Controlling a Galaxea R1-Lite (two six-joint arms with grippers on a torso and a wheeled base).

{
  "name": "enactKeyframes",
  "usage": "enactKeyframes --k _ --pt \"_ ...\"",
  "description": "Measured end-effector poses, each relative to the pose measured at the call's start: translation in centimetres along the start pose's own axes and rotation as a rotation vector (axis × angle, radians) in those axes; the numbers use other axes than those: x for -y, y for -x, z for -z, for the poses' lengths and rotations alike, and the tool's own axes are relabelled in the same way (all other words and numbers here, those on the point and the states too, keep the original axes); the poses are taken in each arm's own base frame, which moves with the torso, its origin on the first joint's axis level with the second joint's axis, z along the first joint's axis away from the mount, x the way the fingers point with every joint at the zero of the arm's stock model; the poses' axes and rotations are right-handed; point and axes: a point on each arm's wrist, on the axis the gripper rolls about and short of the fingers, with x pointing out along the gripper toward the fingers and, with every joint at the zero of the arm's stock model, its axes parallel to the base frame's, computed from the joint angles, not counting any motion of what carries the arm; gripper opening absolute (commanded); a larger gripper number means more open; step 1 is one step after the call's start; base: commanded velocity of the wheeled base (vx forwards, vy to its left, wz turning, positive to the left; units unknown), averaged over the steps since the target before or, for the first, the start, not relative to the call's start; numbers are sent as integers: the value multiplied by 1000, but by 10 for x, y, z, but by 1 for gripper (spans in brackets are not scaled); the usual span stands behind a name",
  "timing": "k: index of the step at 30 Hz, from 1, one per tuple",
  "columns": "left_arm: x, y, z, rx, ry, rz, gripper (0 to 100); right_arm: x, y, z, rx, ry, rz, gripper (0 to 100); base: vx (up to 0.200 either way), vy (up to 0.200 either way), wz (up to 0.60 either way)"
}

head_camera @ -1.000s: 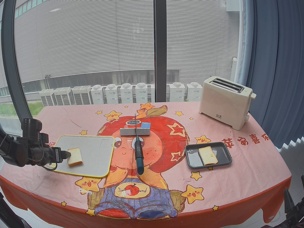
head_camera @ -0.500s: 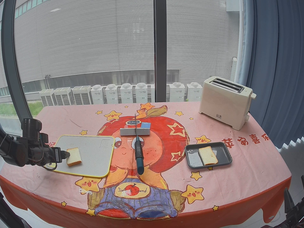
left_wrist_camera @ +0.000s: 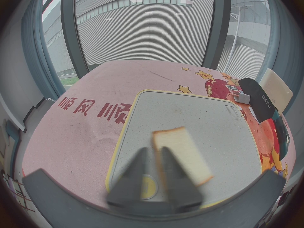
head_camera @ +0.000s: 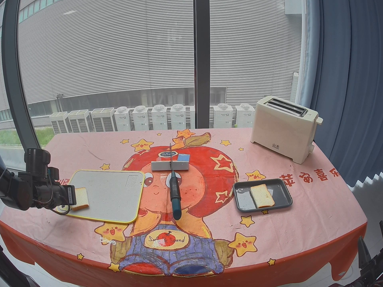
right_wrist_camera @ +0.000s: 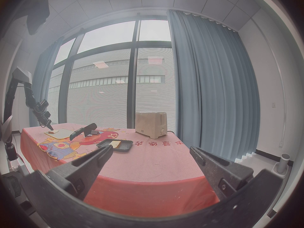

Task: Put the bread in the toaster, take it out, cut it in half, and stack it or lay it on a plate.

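Closing left gripper over bread piece (head_camera: 81, 198) at cutting board's (head_camera: 115, 190) left edge, holding right gripper (right_wrist_camera: 151, 150) spread wide off the table's (head_camera: 303, 228) right corner.

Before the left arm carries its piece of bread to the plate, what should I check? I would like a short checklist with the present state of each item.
1. Grip: the left hand is not holding the bread half: not ok.
2. Grip firm enough for lifting: not ok; there is no bread between the fingers.
3. Free room on the plate beside the other half: ok.
4. Free way from the cutting board to the plate: not ok; the knife lies between them, so pass above it.
5. Second arm out of the way: ok; the right hand is open, off the table.
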Motion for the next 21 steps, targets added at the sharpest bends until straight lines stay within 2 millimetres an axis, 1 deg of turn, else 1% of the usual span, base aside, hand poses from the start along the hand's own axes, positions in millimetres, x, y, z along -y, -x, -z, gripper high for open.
enactKeyframes --k 21 --pt "0 2 0 10 1 1 0 0 0 0 0 0 0 100 0 0 0"
